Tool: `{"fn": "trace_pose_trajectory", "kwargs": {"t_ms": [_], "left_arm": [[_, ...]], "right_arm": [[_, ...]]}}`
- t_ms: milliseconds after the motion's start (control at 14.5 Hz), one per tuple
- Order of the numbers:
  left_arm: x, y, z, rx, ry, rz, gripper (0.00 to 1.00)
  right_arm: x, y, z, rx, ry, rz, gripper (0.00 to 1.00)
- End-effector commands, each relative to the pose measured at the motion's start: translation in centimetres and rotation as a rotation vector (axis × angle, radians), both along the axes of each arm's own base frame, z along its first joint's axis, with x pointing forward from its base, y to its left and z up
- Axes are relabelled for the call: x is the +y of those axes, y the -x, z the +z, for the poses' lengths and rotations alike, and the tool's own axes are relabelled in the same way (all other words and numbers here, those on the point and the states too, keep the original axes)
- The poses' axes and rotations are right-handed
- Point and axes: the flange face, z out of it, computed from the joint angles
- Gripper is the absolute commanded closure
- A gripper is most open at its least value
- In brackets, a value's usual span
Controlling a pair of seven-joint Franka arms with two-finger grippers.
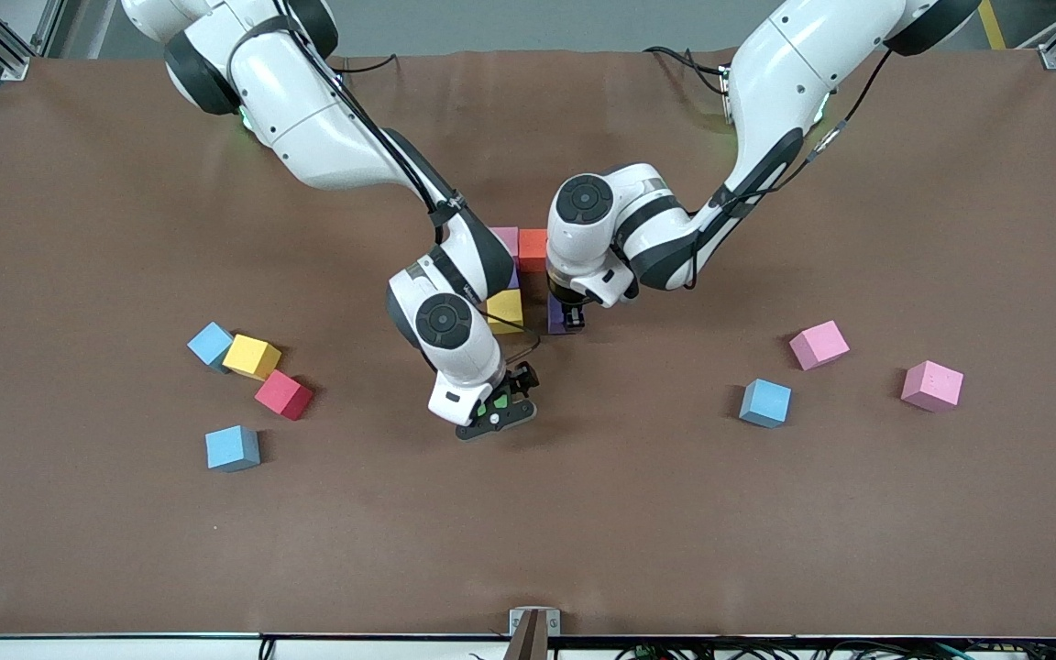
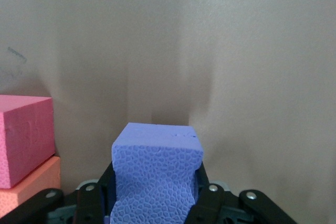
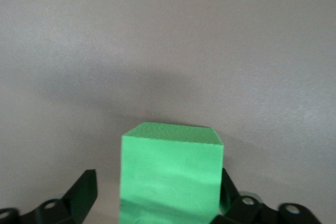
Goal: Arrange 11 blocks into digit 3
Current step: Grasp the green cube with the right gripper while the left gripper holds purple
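While the digit 3 [image 1: 528,280] stood only partly built at mid-worktop [image 1: 79,550], the left pincer [image 1: 572,318] was clamped on a purple block [image 2: 156,174], low beside the figure's orange [image 1: 533,249] and pink [image 1: 506,240] cubes. Nearer the front camera than that figure, the right pincer [image 1: 500,408] straddled a green block [image 3: 170,174], one finger apart from it, so no firm grip showed. A yellow cube [image 1: 505,309] also sat in the figure. Seven loose blocks lay well apart from it, four toward the right arm's end and three toward the left arm's, so most of the placing remained, by my judgement.
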Motion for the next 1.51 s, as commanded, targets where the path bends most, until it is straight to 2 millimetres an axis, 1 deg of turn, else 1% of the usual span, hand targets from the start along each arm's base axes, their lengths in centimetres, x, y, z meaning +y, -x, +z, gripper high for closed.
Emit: {"fn": "trace_pose_trajectory", "kwargs": {"t_ms": [0, 69, 138, 206, 344, 413, 688, 826, 964, 1101, 1239, 1377, 1445], "left_arm": [[-1.1, 1.4, 0.0, -0.038, -0.004, 0.154, 0.77], [-1.1, 1.2, 0.1, -0.040, 0.000, 0.159, 0.77], [-1.2, 1.0, 0.4, -0.045, 0.006, 0.164, 0.77], [-1.3, 1.0, 0.5, -0.048, 0.016, 0.164, 0.77], [-1.4, 1.1, 0.3, -0.046, 0.020, 0.162, 0.77], [-1.6, 1.4, 0.1, -0.042, 0.021, 0.158, 0.77], [-2.9, 1.9, 0.3, -0.044, 0.034, 0.172, 0.77], [-3.4, 2.2, 0.2, -0.043, 0.036, 0.171, 0.77], [-3.6, 2.4, -0.2, -0.039, 0.034, 0.167, 0.77], [-3.6, 2.3, -0.2, -0.040, 0.034, 0.170, 0.77], [-3.5, 2.2, -0.2, -0.040, 0.034, 0.171, 0.77], [-3.4, 2.2, -0.3, -0.042, 0.032, 0.171, 0.77], [-3.4, 2.1, -0.3, -0.042, 0.032, 0.173, 0.77]], "right_arm": [[-0.2, -0.4, -0.1, -0.002, 0.008, -0.010, 0.48], [-0.2, -0.4, -0.1, 0.000, 0.007, -0.011, 0.63], [-0.2, -0.4, 0.0, 0.001, 0.005, -0.012, 0.73], [-0.3, -0.3, -0.1, 0.011, 0.010, -0.015, 0.74], [-0.8, -0.3, 0.3, 0.044, 0.030, -0.038, 0.74], [-0.9, -0.1, 1.0, 0.069, 0.039, -0.061, 0.74], [-1.1, 1.8, 0.5, 0.141, 0.079, -0.113, 0.74], [-0.1, 3.2, 0.2, 0.153, 0.088, -0.134, 0.74], [0.3, 3.8, -0.1, 0.159, 0.092, -0.141, 0.74], [0.0, 3.6, -0.1, 0.160, 0.091, -0.145, 0.74], [-0.6, 2.9, 0.2, 0.159, 0.089, -0.156, 0.74], [-2.7, 1.3, 0.4, 0.164, 0.085, -0.180, 0.74], [-3.8, 0.1, 1.1, 0.153, 0.074, -0.200, 0.74]]}}
